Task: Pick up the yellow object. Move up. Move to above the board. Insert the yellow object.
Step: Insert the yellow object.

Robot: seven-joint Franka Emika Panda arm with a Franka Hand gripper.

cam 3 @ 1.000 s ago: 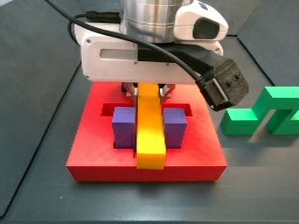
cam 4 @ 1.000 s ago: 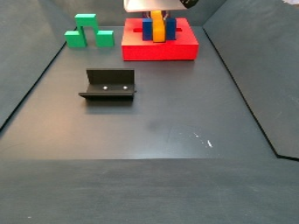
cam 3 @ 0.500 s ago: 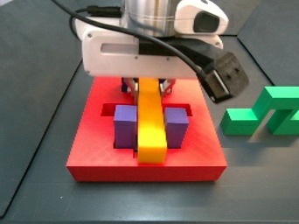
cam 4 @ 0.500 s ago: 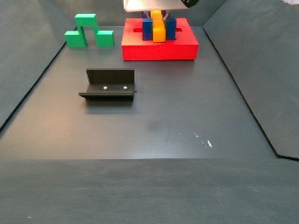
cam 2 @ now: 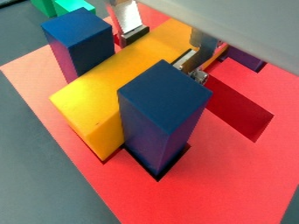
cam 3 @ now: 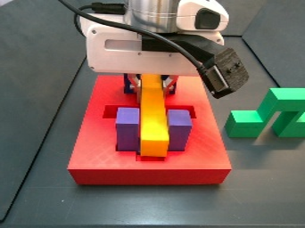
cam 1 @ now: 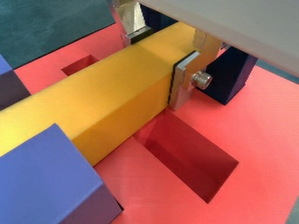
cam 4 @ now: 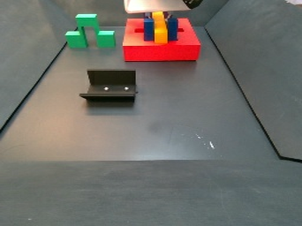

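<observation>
Pinching yellow object (cam 3: 152, 118), tool (cam 3: 150, 86) is holding it still over board (cam 3: 95, 166).

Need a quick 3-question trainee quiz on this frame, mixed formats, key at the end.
1. True or false: the gripper is over the board.
2. The yellow object lies between which things? A) the blue-purple posts B) the green stepped block and the fixture C) nothing, it lies on the bare floor.
3. Fill in: in a wrist view, a silver finger presses against the side of the ____ object.

Key: 1 true; 2 A; 3 yellow.
</observation>
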